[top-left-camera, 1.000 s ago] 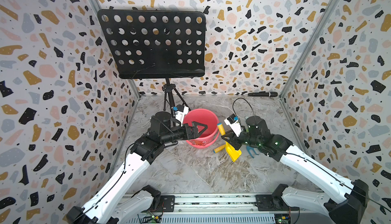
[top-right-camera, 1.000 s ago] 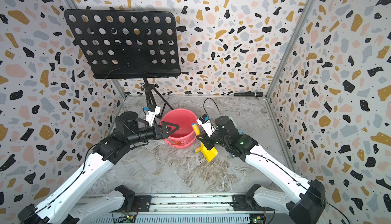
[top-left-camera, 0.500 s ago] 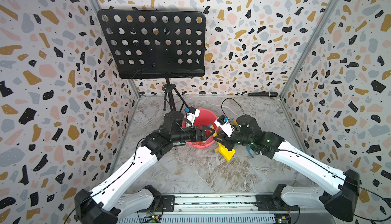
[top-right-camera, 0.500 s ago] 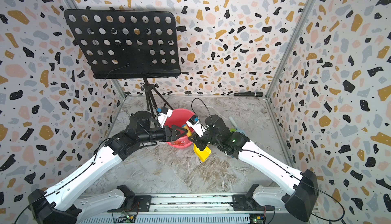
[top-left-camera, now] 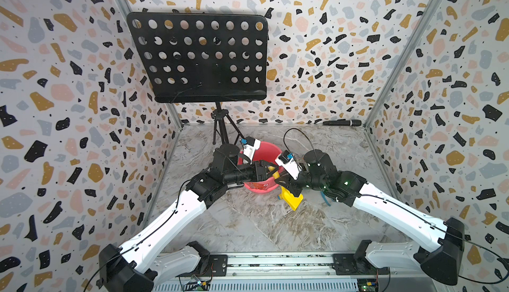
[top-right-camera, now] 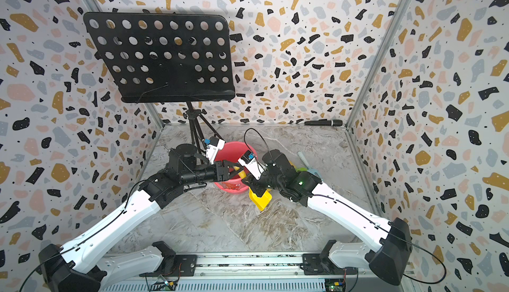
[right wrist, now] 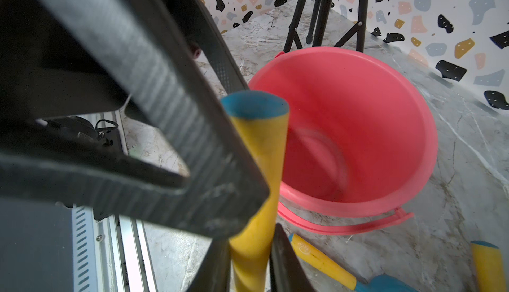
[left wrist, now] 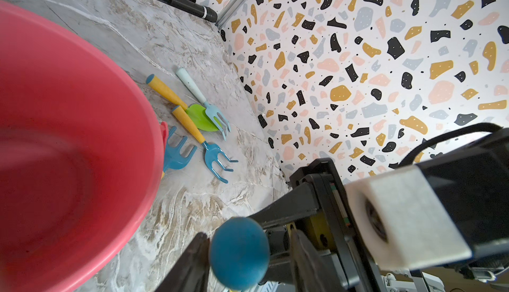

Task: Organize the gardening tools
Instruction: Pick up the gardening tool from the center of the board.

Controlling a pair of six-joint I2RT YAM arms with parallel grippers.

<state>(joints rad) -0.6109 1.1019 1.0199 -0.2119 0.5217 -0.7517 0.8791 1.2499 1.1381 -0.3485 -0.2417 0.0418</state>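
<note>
My right gripper is shut on the handle of the yellow shovel, whose blade hangs just above the floor beside the red bucket. The handle slants up over the bucket's rim. My left gripper reaches across the bucket and straddles the handle's blue end cap. One finger touches the cap and a gap shows at the other. On the floor right of the bucket lie a green spade, a pale-blue white-handled fork and two blue rakes.
A black music stand on a tripod stands behind the bucket. A black microphone lies along the back wall. Speckled walls close in three sides, and a metal rail runs along the front.
My left gripper has moved right across the bucket to the shovel's handle, its jaws narrowing. My right arm has carried the shovel leftward toward the bucket.
</note>
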